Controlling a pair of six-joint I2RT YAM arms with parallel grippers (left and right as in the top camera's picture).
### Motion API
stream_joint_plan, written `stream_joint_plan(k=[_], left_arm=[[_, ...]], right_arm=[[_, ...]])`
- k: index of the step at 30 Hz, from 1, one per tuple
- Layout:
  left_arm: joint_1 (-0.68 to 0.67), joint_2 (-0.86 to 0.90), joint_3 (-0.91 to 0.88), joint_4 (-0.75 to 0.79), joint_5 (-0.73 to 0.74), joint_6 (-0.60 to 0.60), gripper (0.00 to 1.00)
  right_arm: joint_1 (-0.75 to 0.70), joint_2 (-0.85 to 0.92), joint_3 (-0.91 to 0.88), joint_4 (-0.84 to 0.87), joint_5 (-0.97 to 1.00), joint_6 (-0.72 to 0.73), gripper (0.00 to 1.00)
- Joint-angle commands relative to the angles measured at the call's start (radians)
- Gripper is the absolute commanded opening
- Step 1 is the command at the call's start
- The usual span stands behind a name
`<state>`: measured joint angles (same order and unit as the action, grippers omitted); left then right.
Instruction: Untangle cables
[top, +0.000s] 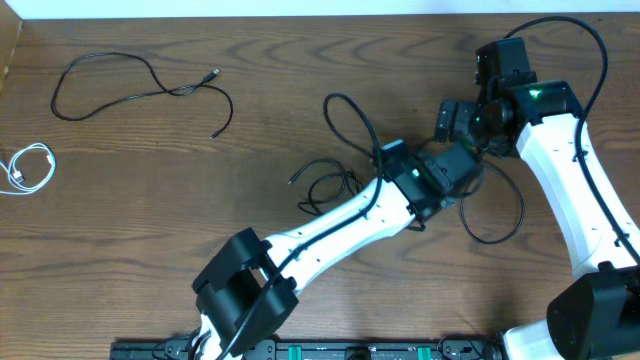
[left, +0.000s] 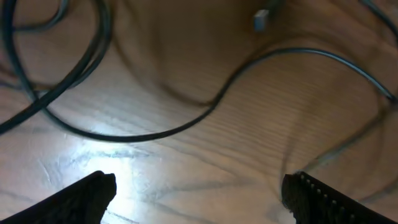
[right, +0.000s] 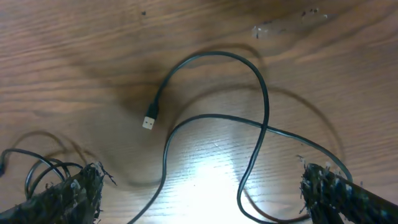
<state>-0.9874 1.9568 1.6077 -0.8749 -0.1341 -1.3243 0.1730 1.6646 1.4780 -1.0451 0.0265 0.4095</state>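
Observation:
One long black cable lies spread out at the far left. The white cable lies coiled at the left edge. The second black cable loops through the middle of the table, with small coils and a big loop under the arms. My left gripper is open over it. The left wrist view shows the cable and a plug ahead of the open, empty jaws. My right gripper is open. In the right wrist view the cable crosses between its fingers, and its plug lies beyond.
The wooden table fills the view. The thicker black arm wire arcs over the right arm at the top right. Both arms crowd together at the middle right.

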Motion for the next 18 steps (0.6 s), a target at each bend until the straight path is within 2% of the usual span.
stream_joint_plan(k=[1, 14, 18], left_arm=[[0.018, 0.038, -0.044, -0.005, -0.07, -0.169, 0.91], [0.111, 0.05, -0.067, 0.007, -0.069, -0.178, 0.91], [0.11, 0.063, -0.067, 0.03, -0.068, -0.178, 0.81]], right_arm=[[-0.005, 0.006, 0.0, -0.012, 0.013, 0.008, 0.99], [-0.169, 0.006, 0.0, -0.018, -0.033, 0.013, 0.99], [-0.209, 0.006, 0.0, -0.03, -0.06, 0.013, 0.99]])
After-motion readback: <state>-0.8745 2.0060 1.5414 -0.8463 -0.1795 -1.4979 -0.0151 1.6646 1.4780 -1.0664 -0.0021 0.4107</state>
